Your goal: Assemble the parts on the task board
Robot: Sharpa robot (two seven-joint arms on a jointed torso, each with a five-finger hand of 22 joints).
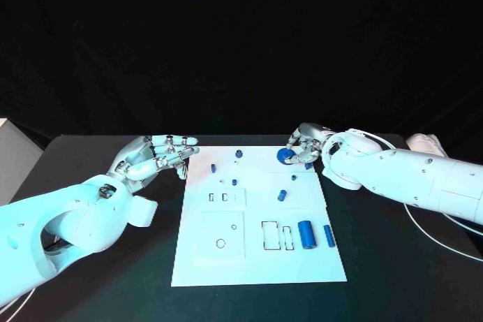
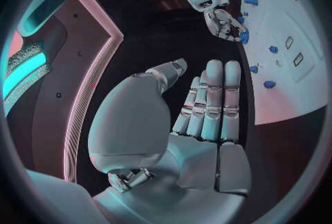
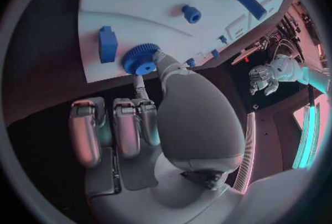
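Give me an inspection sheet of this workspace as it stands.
Surface: black table, white task board in its middle.
Job's things: small blue parts scattered on the board; two blue bars near its right edge; blue gear at the far right corner.
Clutter: nothing seen.
Hands: left hand holds nothing, fingers apart, beside the board's far left corner; right hand pinches the gear.
Cables: white cable on the table by the right arm.
Surroundings: dark backdrop.

Black backdrop [image 1: 241, 56] behind black table [image 1: 121, 280]
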